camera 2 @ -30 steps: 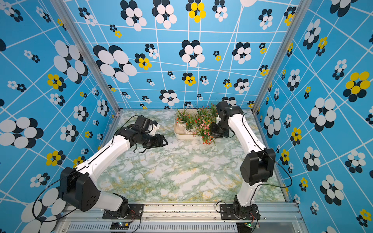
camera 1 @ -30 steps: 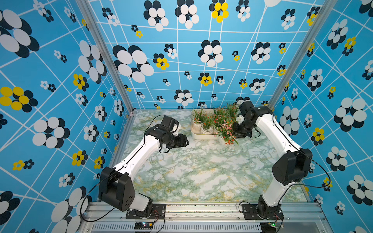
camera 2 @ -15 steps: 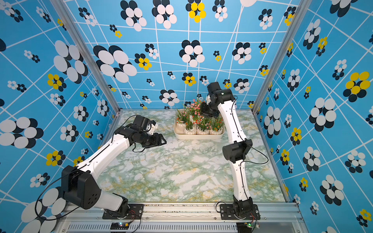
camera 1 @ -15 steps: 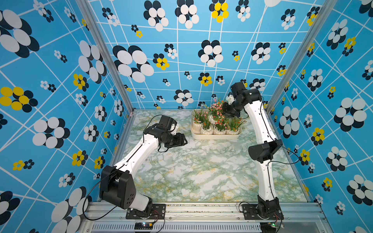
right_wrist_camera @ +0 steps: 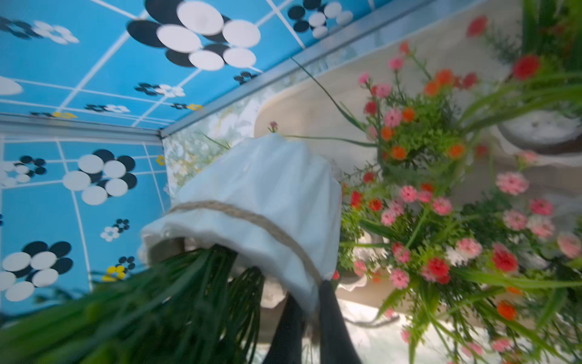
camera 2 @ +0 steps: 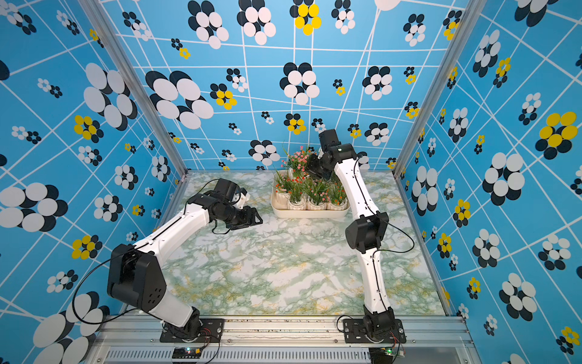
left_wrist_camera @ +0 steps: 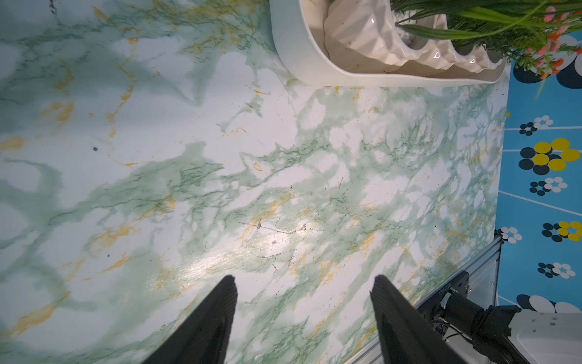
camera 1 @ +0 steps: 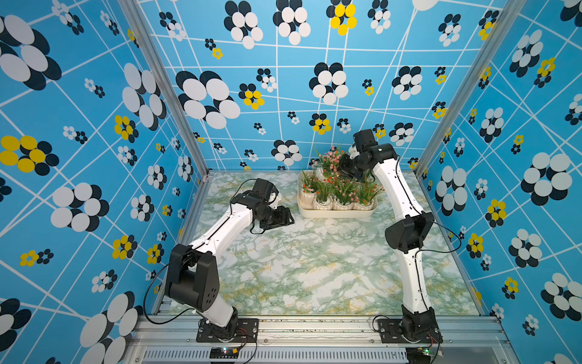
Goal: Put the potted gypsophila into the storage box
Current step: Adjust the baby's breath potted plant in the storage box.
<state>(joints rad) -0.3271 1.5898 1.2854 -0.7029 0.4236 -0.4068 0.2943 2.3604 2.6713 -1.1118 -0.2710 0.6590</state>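
On the left half of the marble table (camera 1: 315, 268), the left gripper (camera 1: 285, 217) hangs well above the surface with its jaws spread and nothing between them. Its wrist view shows the two black fingers (left_wrist_camera: 220, 315) apart over bare marble, aimed toward the storage box (camera 1: 333, 215). The box sits against the table's far edge, right of centre. A row of potted gypsophila (camera 1: 341, 205) stands upright along its near wall, the white ribbed pots touching side by side, with more green tufts behind them. Above the box's far side the right gripper (camera 1: 343, 167) is clamped on the rim of a lifted pot (right_wrist_camera: 261, 195). This pot hangs tilted, with a twine band (right_wrist_camera: 252, 217) round it and its leaves spilling toward the wrist camera. In both top views its pink blossoms (camera 2: 299, 156) stand higher than the rest. Whether its base touches the box I cannot tell.
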